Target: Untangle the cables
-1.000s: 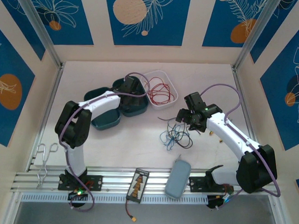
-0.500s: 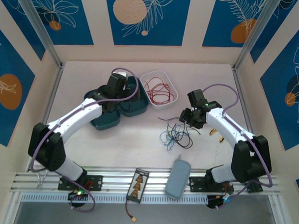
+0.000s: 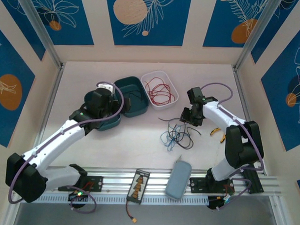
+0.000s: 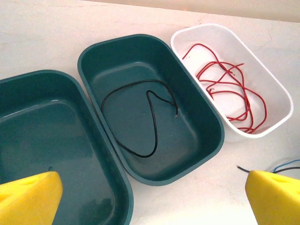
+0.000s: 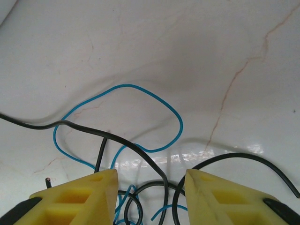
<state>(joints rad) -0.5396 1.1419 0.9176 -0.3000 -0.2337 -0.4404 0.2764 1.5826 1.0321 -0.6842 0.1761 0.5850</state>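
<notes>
Two wires sorted, blue-and-black tangle (image 3: 176, 135) loose on the tabletop (image 3: 134, 141)

My left gripper (image 4: 154, 201) is spread wide with nothing in it, hovering by the teal tray (image 4: 136, 36) that has one black wire (image 4: 153, 122) inside. The white tray (image 4: 281, 93) touching it holds the red wire (image 4: 225, 89). My right gripper (image 5: 150, 187) is down at the tangle, fingers narrowed but apart, with black and blue strands lying in the gap (nothing pinched that I can see).
</notes>
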